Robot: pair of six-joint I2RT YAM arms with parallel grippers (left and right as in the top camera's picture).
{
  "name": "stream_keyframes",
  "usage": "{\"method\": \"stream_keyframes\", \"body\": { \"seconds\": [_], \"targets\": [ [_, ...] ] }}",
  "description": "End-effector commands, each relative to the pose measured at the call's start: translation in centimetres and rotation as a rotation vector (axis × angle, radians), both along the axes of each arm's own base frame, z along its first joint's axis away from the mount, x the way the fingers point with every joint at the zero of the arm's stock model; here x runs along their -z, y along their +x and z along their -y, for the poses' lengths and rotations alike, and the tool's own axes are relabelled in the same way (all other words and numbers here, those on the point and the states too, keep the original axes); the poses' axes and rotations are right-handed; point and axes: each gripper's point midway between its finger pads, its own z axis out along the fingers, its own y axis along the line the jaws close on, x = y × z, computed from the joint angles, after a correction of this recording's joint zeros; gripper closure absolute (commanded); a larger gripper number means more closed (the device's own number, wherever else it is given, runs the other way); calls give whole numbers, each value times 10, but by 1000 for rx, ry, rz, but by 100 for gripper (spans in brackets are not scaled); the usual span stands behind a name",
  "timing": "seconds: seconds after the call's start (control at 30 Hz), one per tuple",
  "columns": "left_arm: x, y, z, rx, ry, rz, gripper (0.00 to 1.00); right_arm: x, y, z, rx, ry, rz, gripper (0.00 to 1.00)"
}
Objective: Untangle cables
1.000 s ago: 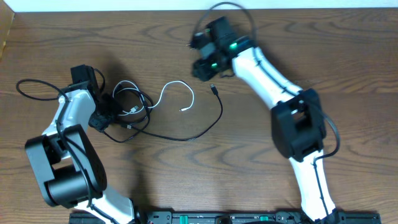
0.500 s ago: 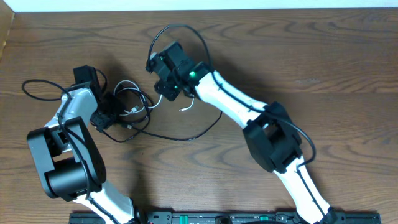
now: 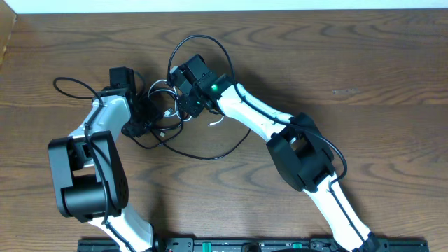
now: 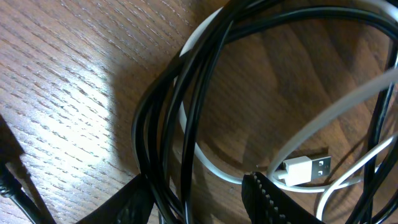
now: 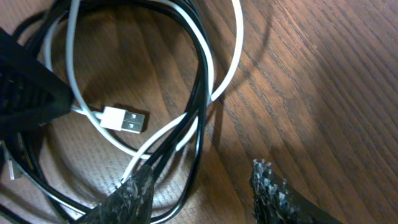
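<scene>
The left gripper (image 4: 196,186) stands half spread over the knot on the table (image 3: 364,63). Strands of the black cable (image 4: 152,155) run between its fingers unpinched, and the white cable (image 4: 348,111) loops just beside them. To the right, the right gripper (image 5: 199,177) is likewise spread, holding nothing, at the same bundle. I'd have each close on one colour only, then draw apart slowly.

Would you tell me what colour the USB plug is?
The USB plug is white, clearest in right wrist view.
</scene>
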Motion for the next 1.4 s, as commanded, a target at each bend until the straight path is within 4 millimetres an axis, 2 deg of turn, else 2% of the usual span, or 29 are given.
{"method": "stream_keyframes", "body": {
  "seconds": [0.0,0.27,0.37,0.43,0.53,0.67,0.73,0.9,0.93,1.17,1.27,1.37],
  "targets": [
    [7,-4,2,14,-14,-21,51,23,2,7,17,-59,1,55],
    [7,-4,1,13,-7,-22,51,41,7,18,52,-122,18,57],
    [7,-4,1,12,-7,-23,51,53,5,17,50,-134,10,57],
    [8,-5,-1,10,3,-29,50,63,10,25,82,-186,37,57],
    [-4,-12,-24,-31,137,-59,50,73,23,54,167,-330,106,56],
    [-25,-10,-36,-60,206,-18,50,76,20,63,172,-367,94,55],
    [-27,-11,-41,-93,229,-19,50,77,18,64,170,-375,87,55],
    [-4,-20,-41,-119,228,-52,50,80,13,70,165,-400,66,55],
    [8,-21,-41,-123,226,-64,50,81,12,74,164,-414,61,53],
    [41,-26,-40,-128,219,-123,50,83,18,94,189,-453,35,47],
    [50,-28,-41,-129,219,-141,50,81,21,108,191,-492,25,46],
    [51,-28,-43,-134,218,-142,50,76,24,123,209,-523,0,46]
  ]
}}
